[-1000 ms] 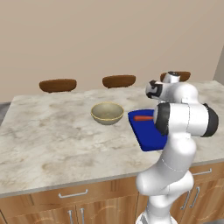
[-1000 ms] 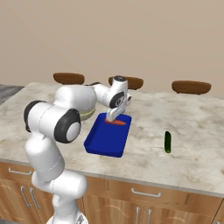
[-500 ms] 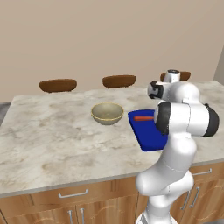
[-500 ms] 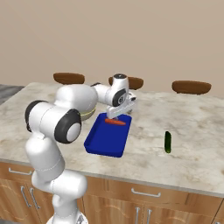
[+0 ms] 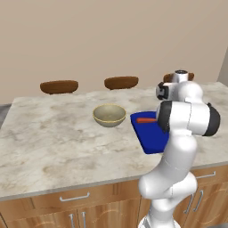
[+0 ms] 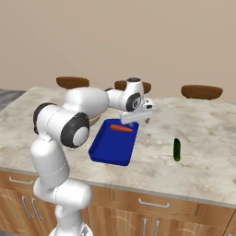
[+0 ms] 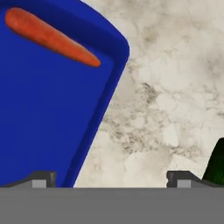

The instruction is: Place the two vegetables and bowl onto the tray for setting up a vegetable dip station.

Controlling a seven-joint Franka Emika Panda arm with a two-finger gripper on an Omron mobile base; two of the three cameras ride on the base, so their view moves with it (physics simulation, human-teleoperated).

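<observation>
The orange carrot point(image 6: 121, 128) point(image 7: 50, 37) point(image 5: 146, 120) lies across the far end of the deep-blue tray point(image 6: 110, 147) point(image 7: 39, 122) point(image 5: 153, 140). My gripper point(image 6: 136, 122) point(image 7: 111, 179) hovers open and empty over the tray's far right corner, half above the bare marble. The dark green vegetable point(image 6: 176, 149) lies on the counter to the right of the tray; its tip point(image 7: 216, 164) shows at the right edge of the hand view. The beige bowl point(image 5: 109, 115) stands upright on the counter left of the tray, mostly hidden behind my arm in the right base view.
Three dark brown flat ovals point(image 5: 59, 86) point(image 5: 121, 82) point(image 6: 202, 91) line the far side of the marble counter point(image 5: 53, 138). Wooden drawers with metal handles point(image 5: 73, 197) run below the front edge. Open marble lies between tray and green vegetable.
The open gripper has drifted right from above the carrot to the tray's far right corner. The carrot has stayed lying on the tray.
</observation>
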